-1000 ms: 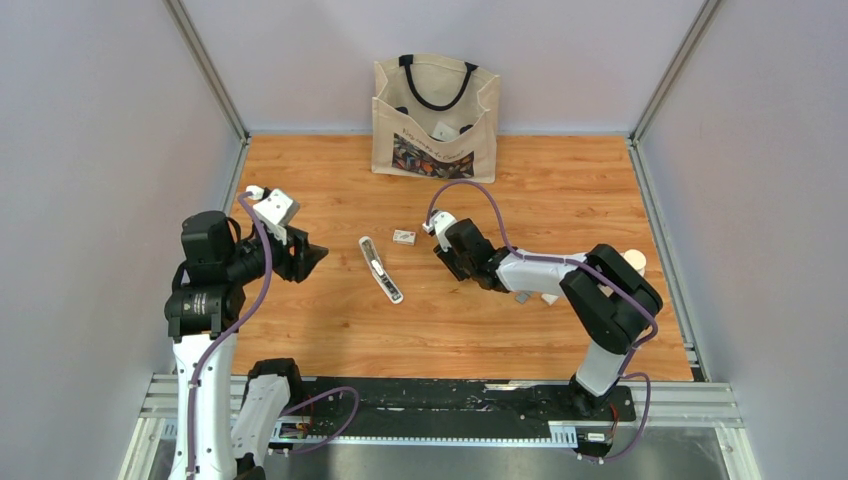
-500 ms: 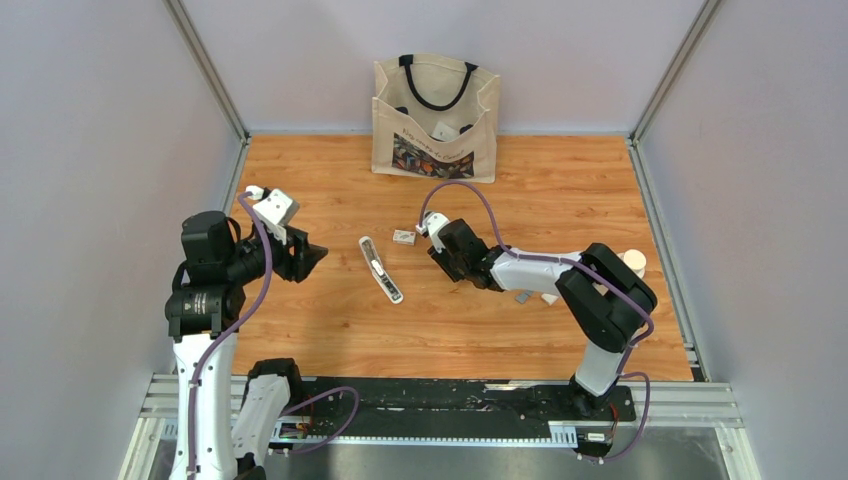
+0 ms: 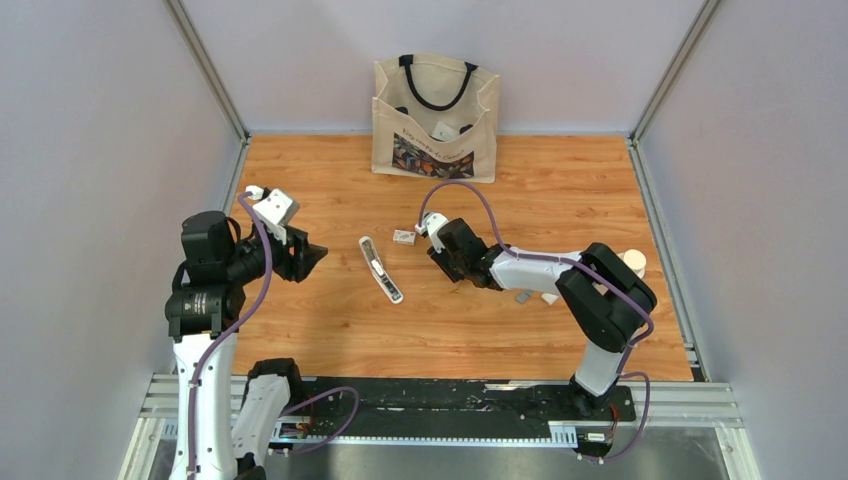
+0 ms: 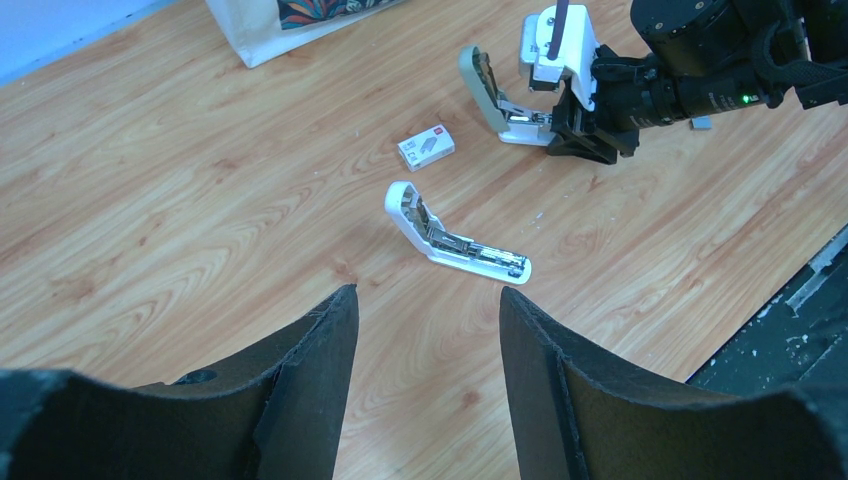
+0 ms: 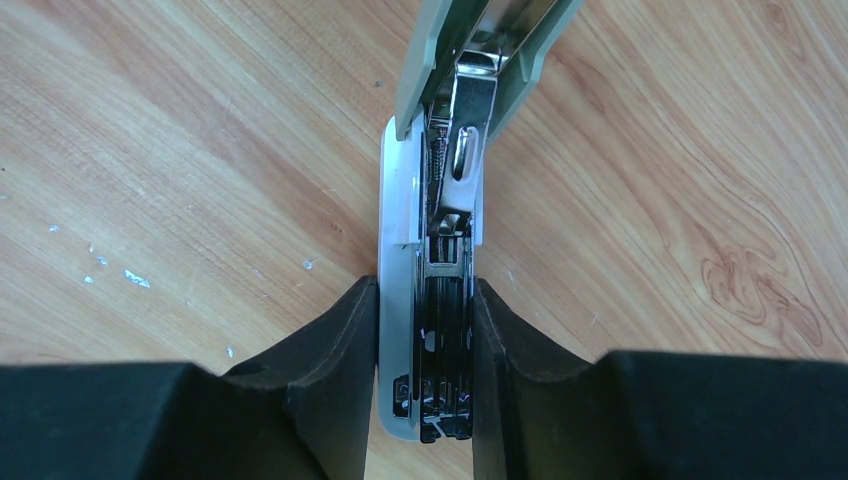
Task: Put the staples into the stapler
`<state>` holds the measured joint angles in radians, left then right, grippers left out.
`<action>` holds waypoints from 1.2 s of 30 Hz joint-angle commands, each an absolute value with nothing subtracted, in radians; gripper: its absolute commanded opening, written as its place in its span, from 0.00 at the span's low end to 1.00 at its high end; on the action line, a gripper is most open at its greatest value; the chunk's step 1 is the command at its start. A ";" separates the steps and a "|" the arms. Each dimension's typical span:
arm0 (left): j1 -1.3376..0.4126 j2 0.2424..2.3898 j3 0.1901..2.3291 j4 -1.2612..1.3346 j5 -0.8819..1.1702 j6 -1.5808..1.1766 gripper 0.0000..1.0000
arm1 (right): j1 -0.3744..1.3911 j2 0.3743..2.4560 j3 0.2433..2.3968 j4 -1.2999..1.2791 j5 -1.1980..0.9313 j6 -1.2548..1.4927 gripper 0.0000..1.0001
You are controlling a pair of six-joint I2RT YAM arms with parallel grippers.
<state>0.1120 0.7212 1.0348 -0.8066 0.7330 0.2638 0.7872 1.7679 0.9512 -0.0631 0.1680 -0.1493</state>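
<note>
one gripped stapler (image 4: 485,90), well off edges

No legible txt; print on tote bag (image 3: 436,120), small box (image 4: 426,147) too blurry.

Stapler (image 5: 452,170) has its grey-green lid flipped wide open, with the white base pinched in the right gripper (image 5: 424,330). The staples (image 3: 521,296), a tiny grey strip, lie flat and well apart from it.
</note>
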 commanded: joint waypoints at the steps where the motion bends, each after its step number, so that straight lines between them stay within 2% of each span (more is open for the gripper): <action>1: 0.120 0.719 1.037 -0.776 0.750 0.265 0.62 | 0.802 1.795 0.968 -0.123 0.126 -0.120 0.30; 10: 0.121 0.719 1.037 -0.776 0.750 0.265 0.62 | 0.802 1.799 0.973 -0.140 0.140 -0.097 0.41; 22: 0.121 0.716 1.037 -0.778 0.750 0.267 0.62 | 0.801 1.799 0.976 -0.144 0.156 -0.100 0.46; 30: 0.121 0.713 1.035 -0.781 0.746 0.268 0.63 | 0.796 1.708 0.997 -0.170 0.158 -0.152 0.67; 36: 0.121 0.704 1.043 -0.795 0.741 0.275 0.63 | 0.773 1.580 1.002 -0.250 0.106 -0.213 0.77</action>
